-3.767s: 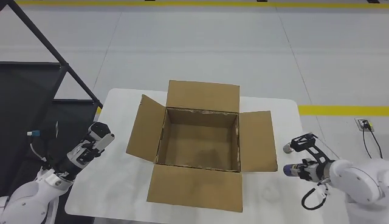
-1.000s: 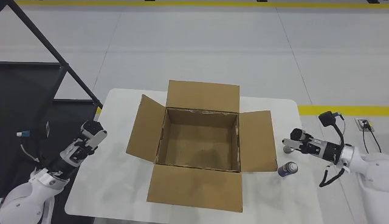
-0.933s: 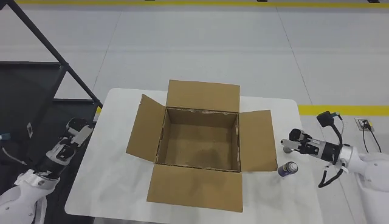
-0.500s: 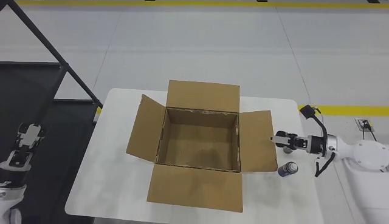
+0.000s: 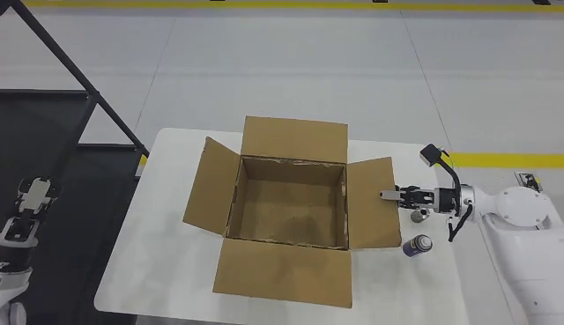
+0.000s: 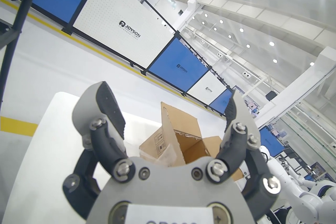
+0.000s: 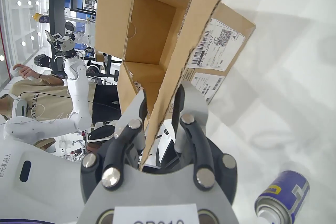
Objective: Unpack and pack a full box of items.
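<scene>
Box [image 5: 286,215] open, bare floor inside — right claw [image 5: 386,195] astride right flap [image 5: 370,206], grip unclear; left claw [image 6: 168,93] wide open, unladen.

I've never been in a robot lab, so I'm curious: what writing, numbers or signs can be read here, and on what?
Print is placed here, not read out.
Shipping labels, with barcodes and a square code: on the outer wall of the cardboard box.
Handling symbols on the same box: too small.
Logo words: on the wall panels.
Yellow lettering, partly cut off: on the spray can.
</scene>
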Available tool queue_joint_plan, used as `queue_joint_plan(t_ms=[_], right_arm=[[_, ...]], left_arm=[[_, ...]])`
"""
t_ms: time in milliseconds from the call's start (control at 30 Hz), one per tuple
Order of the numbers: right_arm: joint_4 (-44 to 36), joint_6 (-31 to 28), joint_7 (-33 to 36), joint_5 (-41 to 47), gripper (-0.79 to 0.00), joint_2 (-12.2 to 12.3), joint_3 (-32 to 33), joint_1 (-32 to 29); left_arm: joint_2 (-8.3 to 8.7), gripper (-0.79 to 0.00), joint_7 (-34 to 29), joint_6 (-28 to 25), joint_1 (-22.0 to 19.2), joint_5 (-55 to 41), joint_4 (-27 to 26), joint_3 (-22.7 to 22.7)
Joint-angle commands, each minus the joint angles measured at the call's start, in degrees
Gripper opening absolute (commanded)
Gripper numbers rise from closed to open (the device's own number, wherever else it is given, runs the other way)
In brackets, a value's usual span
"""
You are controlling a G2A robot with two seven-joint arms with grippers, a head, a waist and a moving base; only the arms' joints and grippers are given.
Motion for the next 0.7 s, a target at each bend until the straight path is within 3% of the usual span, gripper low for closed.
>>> queue_joint_plan(t_ms=[0,300,667], right_arm=[[0.1,0.0,-0.3,0.1,-0.628,0.0,-0.5,0.3],[0.2,0.1,-1.8,0.6,-0.785,-0.1,-3.5,1.2],[2.3,-1.6,-6.9,2.8,-0.785,-0.6,-6.1,2.2]], left_arm=[[0.02,0.0,0.3,-0.2,0.3,-0.2,-0.1,-0.5],[0.02,0.0,1.4,-1.0,1.7,-1.3,0.2,-1.6],[0.05,0.0,1.7,-1.2,2.6,-1.9,0.4,-2.0]])
